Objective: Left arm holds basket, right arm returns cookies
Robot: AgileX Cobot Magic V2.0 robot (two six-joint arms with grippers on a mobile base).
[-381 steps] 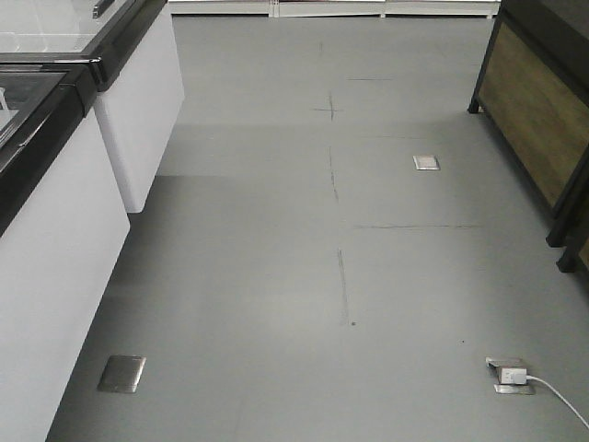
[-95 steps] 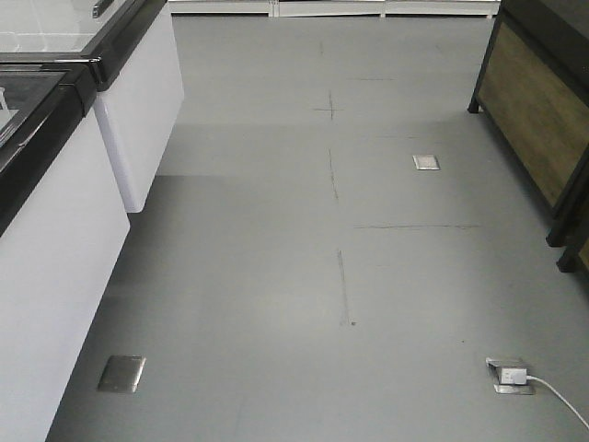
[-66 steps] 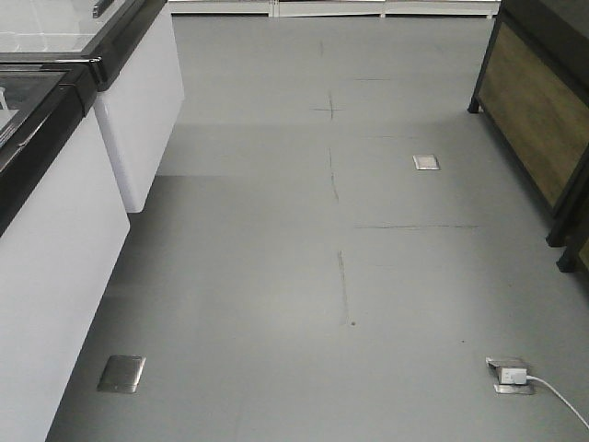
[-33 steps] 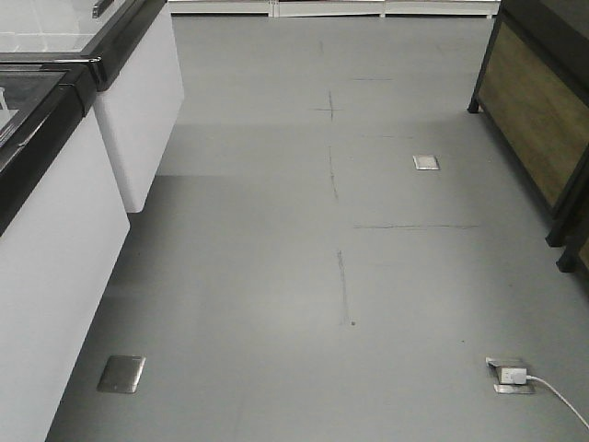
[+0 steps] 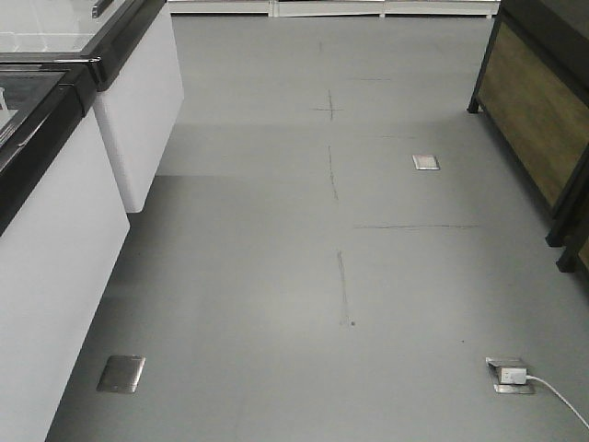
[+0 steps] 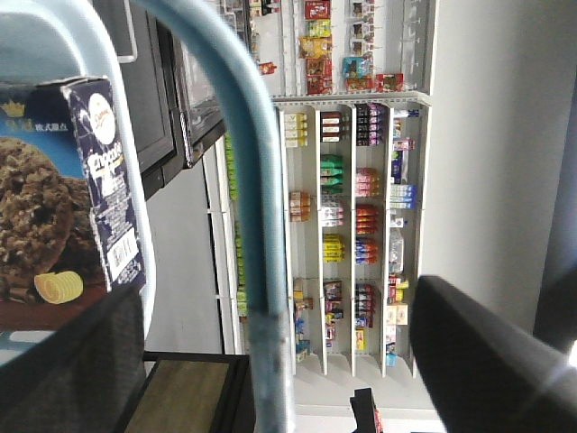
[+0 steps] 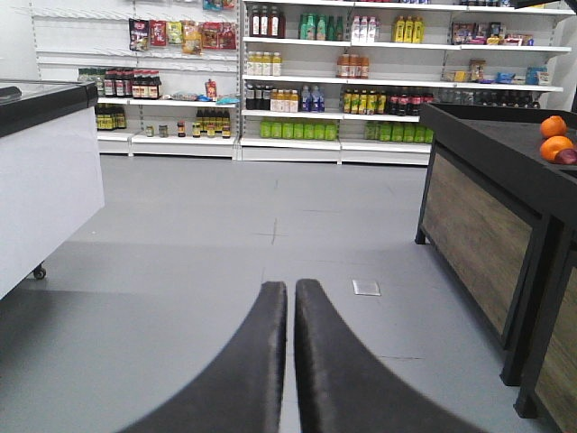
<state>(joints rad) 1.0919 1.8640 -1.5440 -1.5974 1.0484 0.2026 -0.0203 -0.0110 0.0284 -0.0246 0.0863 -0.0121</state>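
Observation:
In the left wrist view a light blue hoop handle (image 6: 242, 153) of the basket runs down between my left gripper's (image 6: 279, 311) two black fingers (image 6: 487, 352). The jaws stand wide apart, so the gripper is open around the handle, not clamped on it. The basket's paler rim (image 6: 113, 117) curves at the left. Behind it is the cookies box (image 6: 54, 216), dark navy with a chocolate cookie picture and a white barcode. My right gripper (image 7: 290, 298) is shut with nothing between its fingers, pointing over bare grey floor. Neither arm shows in the front view.
White freezer cabinets (image 5: 55, 239) line the left of the aisle. A dark wood-panelled stand (image 5: 534, 110) is on the right, with oranges (image 7: 554, 140) on top. Floor sockets, one with a plug (image 5: 509, 376), dot the floor. Stocked shelves (image 7: 361, 81) close the far end.

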